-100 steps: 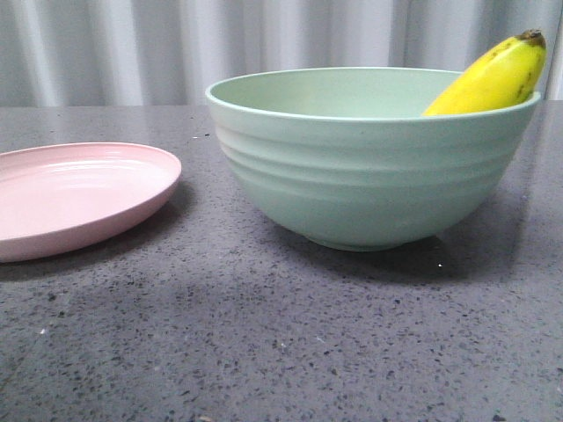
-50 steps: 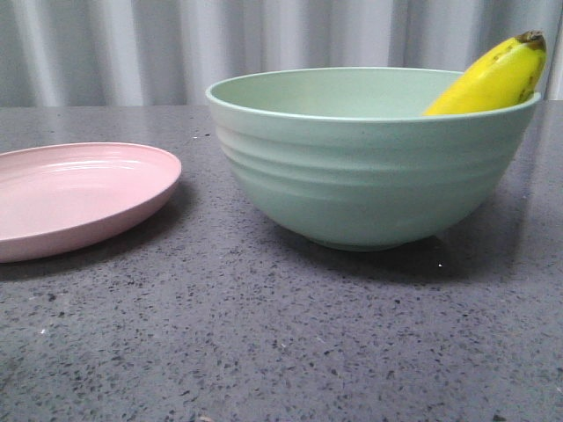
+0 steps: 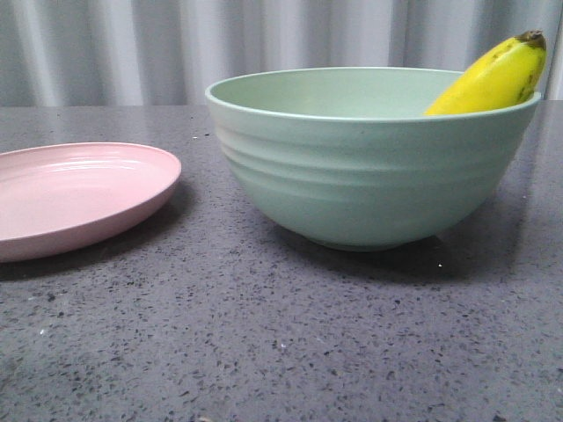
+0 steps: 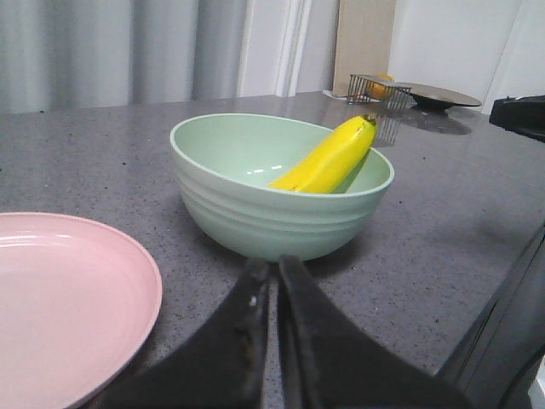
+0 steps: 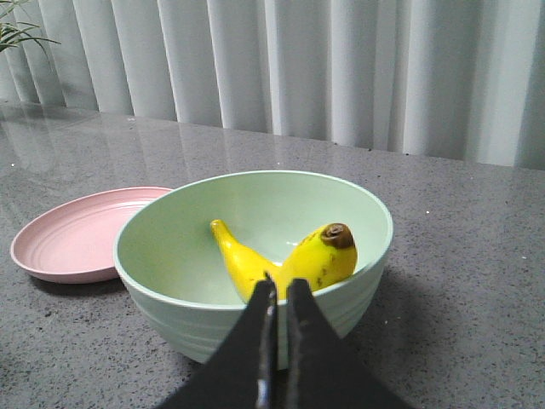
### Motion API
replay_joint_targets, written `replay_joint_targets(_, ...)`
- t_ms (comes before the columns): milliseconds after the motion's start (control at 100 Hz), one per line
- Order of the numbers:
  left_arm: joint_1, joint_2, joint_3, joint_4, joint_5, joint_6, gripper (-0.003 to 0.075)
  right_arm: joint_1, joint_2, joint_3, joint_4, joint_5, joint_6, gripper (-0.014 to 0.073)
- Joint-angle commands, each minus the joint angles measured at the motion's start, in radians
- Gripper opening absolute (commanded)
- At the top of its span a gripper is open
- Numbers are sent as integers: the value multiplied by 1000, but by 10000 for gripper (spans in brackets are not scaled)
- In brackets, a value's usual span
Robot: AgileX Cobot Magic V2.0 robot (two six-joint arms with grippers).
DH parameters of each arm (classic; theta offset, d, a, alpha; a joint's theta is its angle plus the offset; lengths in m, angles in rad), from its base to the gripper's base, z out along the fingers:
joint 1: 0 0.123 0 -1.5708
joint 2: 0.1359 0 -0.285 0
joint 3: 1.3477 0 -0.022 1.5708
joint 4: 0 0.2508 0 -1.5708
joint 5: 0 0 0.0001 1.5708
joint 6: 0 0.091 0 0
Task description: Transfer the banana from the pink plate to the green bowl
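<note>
The yellow banana (image 3: 497, 77) lies inside the mint-green bowl (image 3: 369, 176), leaning on its right rim with the dark tip sticking up above it. It shows in the left wrist view (image 4: 328, 158) and the right wrist view (image 5: 289, 260) too. The pink plate (image 3: 75, 198) sits empty to the left of the bowl. My left gripper (image 4: 274, 268) is shut and empty, low over the table in front of the bowl (image 4: 281, 183) and beside the plate (image 4: 68, 298). My right gripper (image 5: 281, 288) is shut and empty, held back from the bowl (image 5: 255, 256).
The dark grey speckled table (image 3: 281, 352) spreads in front of the bowl and plate. In the left wrist view, a wire rack (image 4: 375, 85) and a dark dish (image 4: 443, 95) stand far back. A grey curtain (image 3: 176, 44) hangs behind the table.
</note>
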Motion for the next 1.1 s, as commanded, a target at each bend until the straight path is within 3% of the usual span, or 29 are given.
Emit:
replay_joint_targets(0, 2, 9, -20, -23, -60, 2, -20, -4, 7, -27, -7, -72, -10, -71)
replay_joint_targets(180, 10, 9, -18, 29, -92, 2, -20, -4, 7, -27, -7, -72, -10, -71)
replay_joint_targets(340, 54, 9, 12, 231, -361, 2, -20, -4, 7, -27, -7, -72, -10, -71)
replay_joint_targets(470, 144, -4, 50, 431, -481, -1, -20, -4, 7, -27, -7, -72, -10, -71)
replay_joint_targets(580, 280, -34, 94, 497, -542, -42, -20, -4, 7, -27, -7, -72, -10, -71)
replay_joint_targets(710, 432, -93, 127, 561, -516, -242, -20, -4, 7, -27, -7, -72, -10, -71)
replay_joint_targets(880, 601, -187, 167, 588, -431, -315, -20, -4, 7, -27, -7, -72, -10, -71)
replay_joint_targets(1090, 693, -223, 215, 695, -203, -515, -20, -4, 7, -27, -7, -72, -10, -71)
